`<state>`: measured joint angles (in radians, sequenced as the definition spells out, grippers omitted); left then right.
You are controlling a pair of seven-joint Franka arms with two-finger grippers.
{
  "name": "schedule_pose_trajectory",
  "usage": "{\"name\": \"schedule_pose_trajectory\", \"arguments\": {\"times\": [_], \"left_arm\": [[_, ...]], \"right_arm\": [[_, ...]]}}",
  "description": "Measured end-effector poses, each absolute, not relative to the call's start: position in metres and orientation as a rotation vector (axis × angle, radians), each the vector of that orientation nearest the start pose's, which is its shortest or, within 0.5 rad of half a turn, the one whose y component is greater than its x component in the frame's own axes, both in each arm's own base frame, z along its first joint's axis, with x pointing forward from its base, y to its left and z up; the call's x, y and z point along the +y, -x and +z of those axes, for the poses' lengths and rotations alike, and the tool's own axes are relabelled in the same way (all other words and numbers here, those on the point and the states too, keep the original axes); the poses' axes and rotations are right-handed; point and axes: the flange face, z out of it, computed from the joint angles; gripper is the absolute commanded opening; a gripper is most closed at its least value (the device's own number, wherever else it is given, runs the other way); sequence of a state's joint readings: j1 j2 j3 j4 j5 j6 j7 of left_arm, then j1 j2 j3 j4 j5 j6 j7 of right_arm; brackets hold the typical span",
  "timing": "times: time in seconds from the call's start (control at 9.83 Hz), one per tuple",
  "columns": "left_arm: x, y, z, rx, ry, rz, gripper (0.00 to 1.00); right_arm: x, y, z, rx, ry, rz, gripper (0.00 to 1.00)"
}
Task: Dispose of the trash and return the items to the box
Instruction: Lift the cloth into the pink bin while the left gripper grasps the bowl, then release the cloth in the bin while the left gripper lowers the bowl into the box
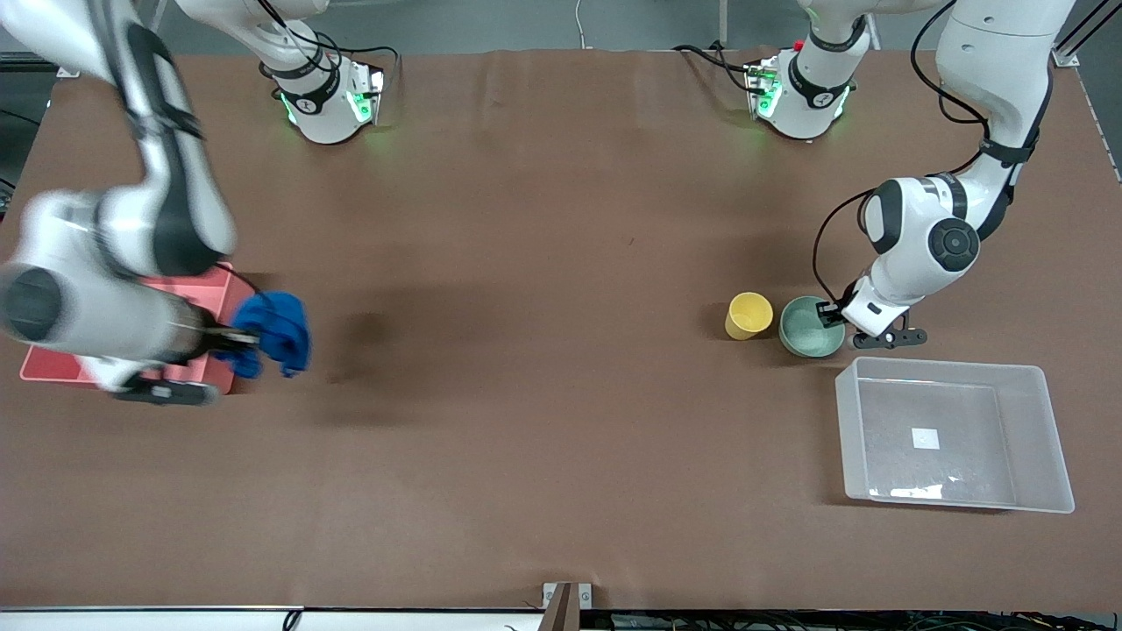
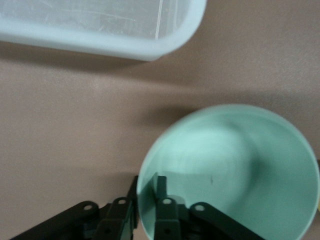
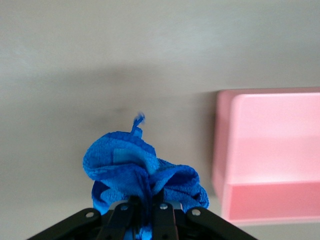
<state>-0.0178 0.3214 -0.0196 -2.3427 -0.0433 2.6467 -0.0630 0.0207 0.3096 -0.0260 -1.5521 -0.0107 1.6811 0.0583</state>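
Observation:
My right gripper is shut on the blue cloth wad, holding it in the air just beside the pink bin; the cloth bulges out above the jaws. My left gripper is closing on the rim of the mint-green bowl, one finger inside and one outside the wall. The yellow cup stands upright beside the bowl, toward the right arm's end. The clear box with a white sticker on its floor lies nearer the front camera than the bowl.
The pink bin sits at the right arm's end of the table, partly hidden under the right arm. A corner of the clear box shows in the left wrist view. A brown cloth covers the table.

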Motion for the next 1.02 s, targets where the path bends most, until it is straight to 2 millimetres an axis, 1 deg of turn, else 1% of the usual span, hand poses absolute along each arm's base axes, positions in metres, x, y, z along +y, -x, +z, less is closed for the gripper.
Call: {"name": "schedule_pose_trajectory", "arguments": {"times": [0.1,0.2,0.31,0.41,0.51,0.61,0.71,0.81,0.92,1.02], "left_arm": [[-0.019,-0.514,0.207,-0.099,3.166,0.034,0.0],[-0.018,-0.513,0.227,-0.099,3.165,0.079,0.0],[-0.017,-0.512,0.256,-0.099,3.165,0.112,0.0],[-0.015,-0.514,0.29,-0.103,3.167,0.089,0.0],[-0.012,-0.523,0.323,-0.109,3.171,0.028,0.0],[-0.008,-0.539,0.347,-0.121,3.172,-0.042,0.0],[0.0,-0.558,0.361,-0.143,3.17,-0.101,0.01],[0.013,-0.583,0.368,-0.173,3.163,-0.152,0.01],[0.029,-0.612,0.371,-0.184,3.149,-0.199,0.01],[0.045,-0.641,0.369,-0.193,3.131,-0.238,0.01]], "right_arm": [[-0.043,-0.627,0.493,0.051,3.143,0.251,0.01],[-0.09,-0.619,0.506,0.009,3.139,0.234,0.01],[-0.135,-0.61,0.501,-0.01,3.142,0.256,0.01],[-0.17,-0.602,0.483,-0.012,3.156,0.293,0.01],[-0.19,-0.598,0.456,-0.009,3.172,0.311,0.01],[-0.198,-0.594,0.423,-0.018,3.181,0.31,0.01],[-0.205,-0.588,0.389,-0.04,3.183,0.293,0.01],[-0.215,-0.577,0.357,-0.057,3.184,0.269,0.01],[-0.227,-0.564,0.329,-0.066,3.188,0.232,0.01],[-0.233,-0.552,0.304,-0.07,3.198,0.173,0.01]]}}
